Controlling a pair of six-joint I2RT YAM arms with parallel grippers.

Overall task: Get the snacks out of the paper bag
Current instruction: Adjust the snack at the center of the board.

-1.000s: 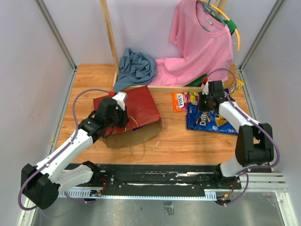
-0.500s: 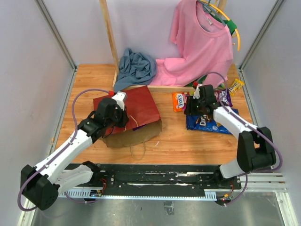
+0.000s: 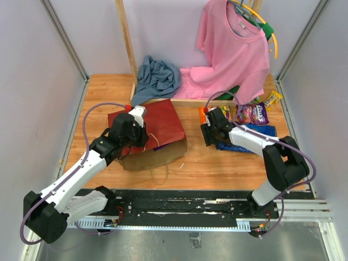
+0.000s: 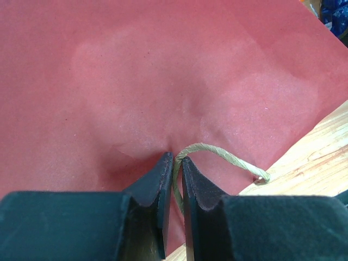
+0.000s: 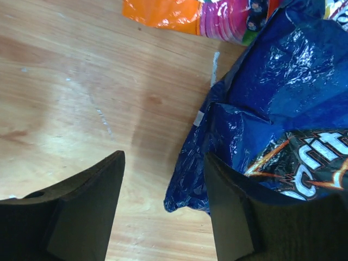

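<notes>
From above, the paper bag [image 3: 163,122] is lying on its side on the left half of the table [image 3: 103,89], red face up and its brown mouth facing the near edge. The left gripper [image 3: 144,137] is closed on the bag's twine handle. The right gripper [image 3: 206,137] is hovering low at the Doritos bag's left edge. These are lying out on the table: an orange packet [image 3: 203,112] and a blue Doritos bag [image 3: 265,131], both partly hidden by the right arm, a purple packet [image 3: 251,114] and a yellow packet [image 3: 273,99] further back. A pink shirt [image 3: 231,49] and a blue-grey cloth [image 3: 157,76] are sitting at the far side.

In the left wrist view, the jaws are pinching narrowly on the bag's twine handle [image 4: 217,155] (only the cord is passing between them) over the red paper.

In the right wrist view, the jaws are standing well apart with the Doritos bag's corner between them; the Doritos bag's crumpled edge is lying just beside the right-hand finger [image 5: 231,217].
</notes>
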